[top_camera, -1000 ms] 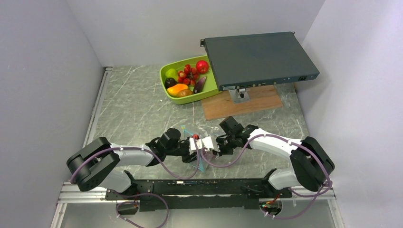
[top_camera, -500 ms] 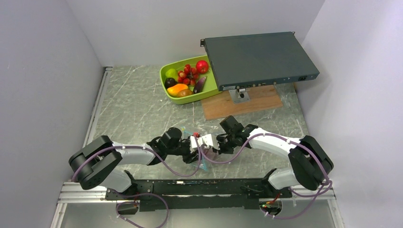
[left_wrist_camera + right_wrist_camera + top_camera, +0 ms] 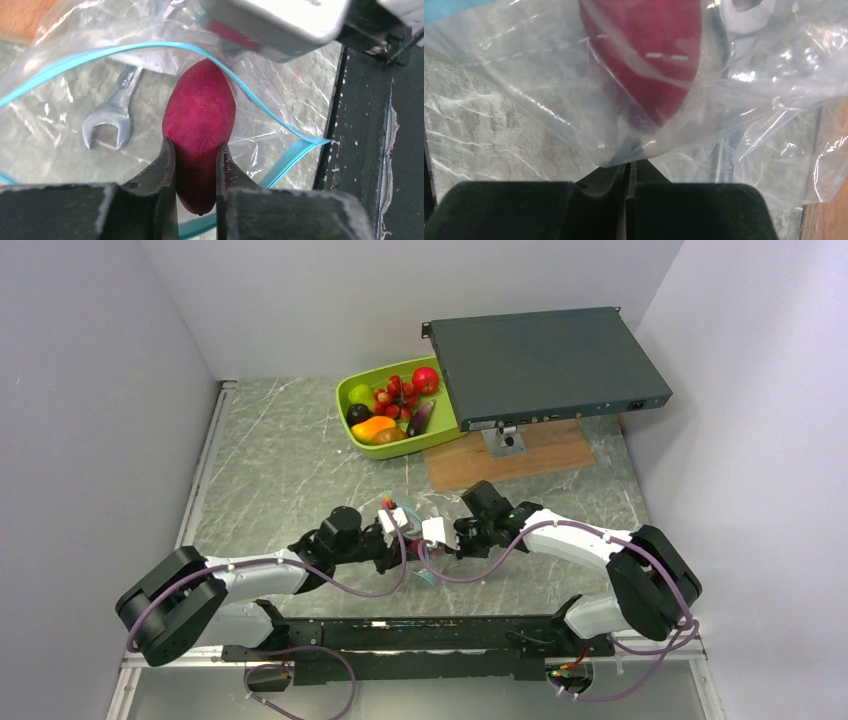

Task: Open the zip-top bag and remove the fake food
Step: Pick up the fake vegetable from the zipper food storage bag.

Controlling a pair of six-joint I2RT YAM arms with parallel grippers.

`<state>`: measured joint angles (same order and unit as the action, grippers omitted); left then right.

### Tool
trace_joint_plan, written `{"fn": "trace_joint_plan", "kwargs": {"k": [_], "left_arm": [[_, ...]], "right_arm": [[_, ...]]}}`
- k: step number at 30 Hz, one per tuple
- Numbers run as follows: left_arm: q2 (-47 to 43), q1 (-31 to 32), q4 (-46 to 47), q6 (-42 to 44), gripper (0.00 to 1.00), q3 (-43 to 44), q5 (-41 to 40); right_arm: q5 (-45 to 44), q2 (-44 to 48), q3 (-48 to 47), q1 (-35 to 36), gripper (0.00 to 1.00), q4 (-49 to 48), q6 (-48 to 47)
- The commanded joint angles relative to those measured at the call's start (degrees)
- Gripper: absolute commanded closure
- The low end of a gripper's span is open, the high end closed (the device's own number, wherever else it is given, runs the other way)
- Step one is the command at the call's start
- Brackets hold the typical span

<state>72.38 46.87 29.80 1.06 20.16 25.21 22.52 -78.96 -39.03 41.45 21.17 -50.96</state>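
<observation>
My left gripper (image 3: 196,155) is shut on a dark red, elongated piece of fake food (image 3: 200,115) and holds it at the open mouth of the zip-top bag (image 3: 280,100). The bag's blue zip strip (image 3: 125,50) curves round the piece's far end. My right gripper (image 3: 628,167) is shut on a fold of the bag's clear plastic (image 3: 549,100), and the red piece (image 3: 644,50) shows through it. In the top view the left gripper (image 3: 388,512) and right gripper (image 3: 440,538) face each other at mid-table with the bag (image 3: 425,575) between them.
A steel wrench (image 3: 112,120) lies in the bag. A lime-green tray (image 3: 350,392) at the back holds several fake fruits (image 3: 400,400). A dark flat metal box (image 3: 545,365) stands on a wooden board (image 3: 520,458) at the back right. Walls close in both sides.
My left gripper has moved up and slightly back with the red piece, drawing it towards the bag's mouth. My right gripper has kept its hold on the bag, almost in place.
</observation>
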Motion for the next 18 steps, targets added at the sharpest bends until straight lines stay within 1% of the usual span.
{"fn": "trace_joint_plan", "kwargs": {"k": [1,4,7,10,14,18], "left_arm": [[-1.2,-1.7,6.7,-8.1,1.00,-1.2,-2.1],[-0.9,-2.3,5.7,-8.2,1.00,-0.9,-1.6],[-2.9,-3.0,2.4,-8.6,1.00,-0.7,-4.6],[-7.2,-4.0,0.9,-10.5,1.00,-2.0,-8.9],[-14.0,-4.9,-0.9,-13.0,1.00,-3.8,-12.6],[-18.8,-5.5,-5.9,-14.4,1.00,-2.9,-12.7]], "right_arm": [[-1.2,0.5,-0.7,0.1,0.97,-1.3,0.3],[-1.6,0.4,-0.6,0.1,0.98,-1.2,0.3],[-2.0,0.5,-0.6,-0.1,0.98,-1.4,0.2],[-2.9,0.6,-0.5,-0.4,0.98,-1.7,0.2],[-3.2,0.5,-0.4,-0.5,0.98,-1.7,0.1],[-3.3,0.6,-0.4,-0.6,0.98,-1.6,0.0]]}}
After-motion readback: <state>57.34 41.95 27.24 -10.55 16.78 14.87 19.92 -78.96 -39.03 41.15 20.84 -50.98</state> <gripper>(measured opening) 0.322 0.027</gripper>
